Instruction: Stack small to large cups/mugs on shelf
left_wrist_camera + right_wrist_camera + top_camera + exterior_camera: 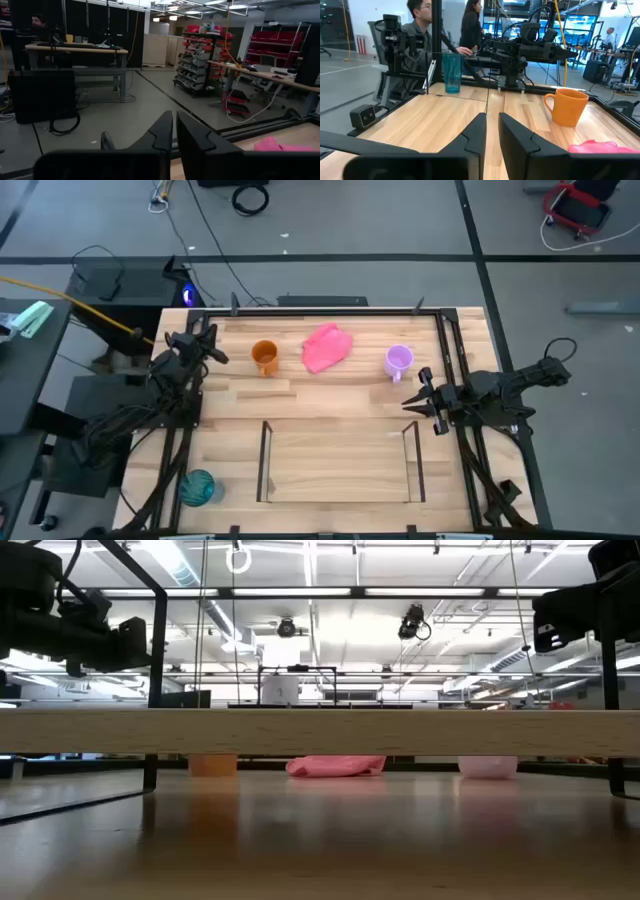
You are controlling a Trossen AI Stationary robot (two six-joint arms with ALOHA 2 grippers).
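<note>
The orange mug [264, 357] and the lilac mug [399, 360] stand on their bases at the table's far side, with the pink cloth [327, 347] between them. At the near left corner the teal tumbler [197, 487] stands upright [452, 73], outside the shelf. The shelf [340, 462], thin dark rods over a light plank [320, 730], sits at the near middle with nothing in it. My left gripper [218, 350] hovers at the far left beside the orange mug, shut. Right of the lilac mug, my right gripper [408, 404] is shut to a narrow slit, and nothing is between its fingers.
Dark frame rails [452, 350] run along the table's edges. People sit and stand beyond the table's left edge [420, 20]. Bare wood [330, 402] lies between the mugs and the shelf.
</note>
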